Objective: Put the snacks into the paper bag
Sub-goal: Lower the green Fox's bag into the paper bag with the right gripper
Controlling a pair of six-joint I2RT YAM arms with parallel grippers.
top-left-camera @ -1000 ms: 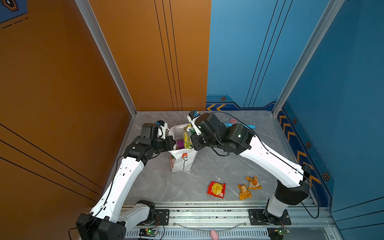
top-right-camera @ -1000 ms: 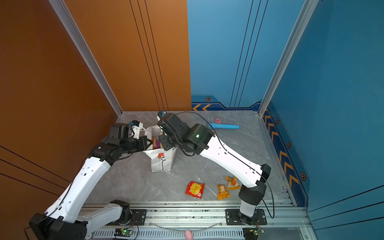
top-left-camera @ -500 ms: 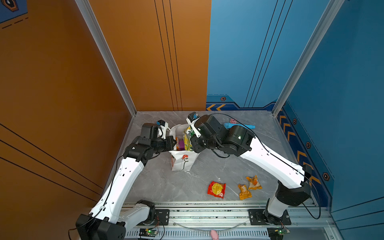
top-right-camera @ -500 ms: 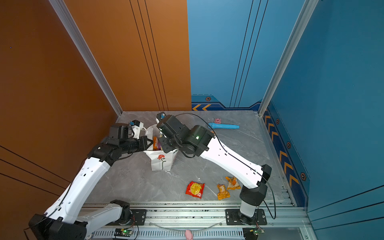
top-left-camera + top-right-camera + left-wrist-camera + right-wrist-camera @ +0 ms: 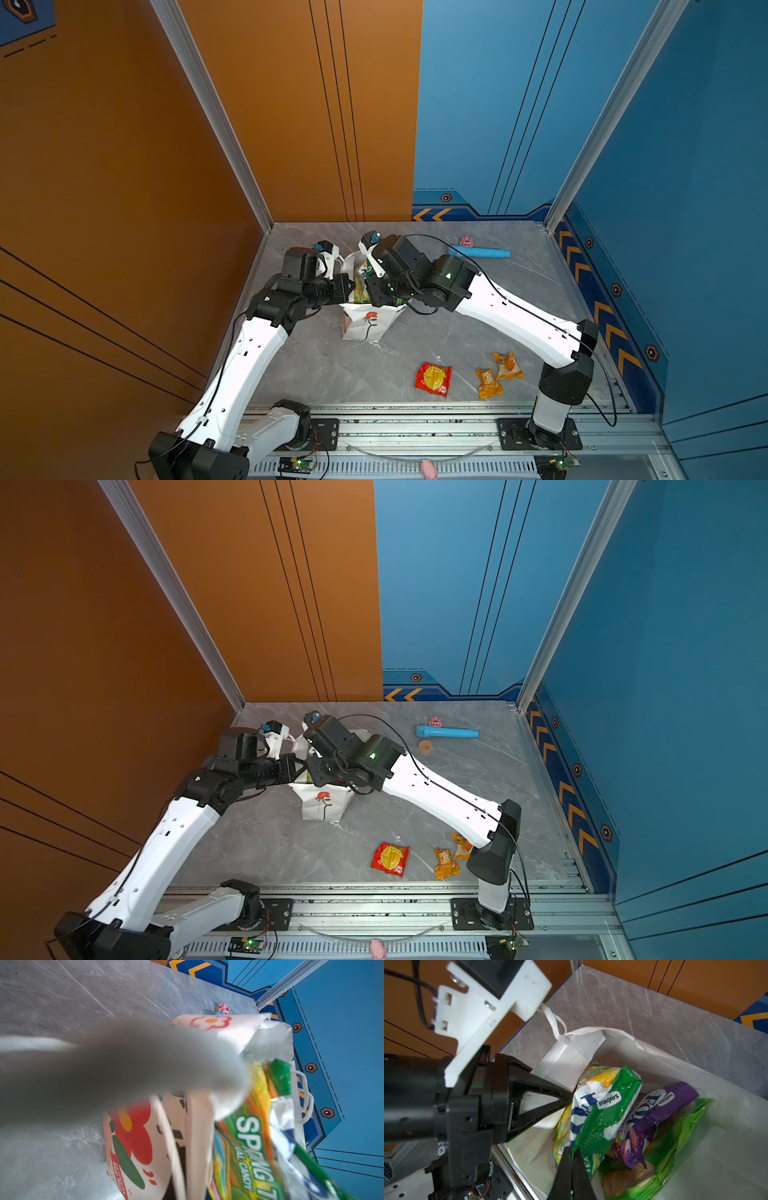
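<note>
So, starting on the left: the left gripper [image 5: 572,1094] is clamped tight on the left side of the paper bag [image 5: 368,326]. We see that best in the right wrist view, where its black fingers meet on the white rim. The bag stands upright on the grey table [image 5: 332,374], toward the back left, with its mouth open.

Inside it we count three snacks:
- a green candy packet [image 5: 602,1109], standing tilted with its top poking above the rim
- a purple packet [image 5: 654,1113], touching it on one side
- a green chips bag [image 5: 683,1130], lying lower in the bag next to them

The right gripper [image 5: 572,1150] reaches in from the right and hangs over the bag's mouth. Its jaws are closed, and as far as we can tell they pinch the edge of the green candy packet.

Further right, well apart from the bag and near the front edge, a red wrapper [image 5: 433,378] lies flat on the table. Next come an orange wrapper [image 5: 489,383] and a second orange wrapper [image 5: 508,366], just beside each other and near the right arm's base. Back by the far wall, a pink toy [image 5: 466,241] sits just beside a blue cylinder [image 5: 480,252] that lies on its side.
</note>
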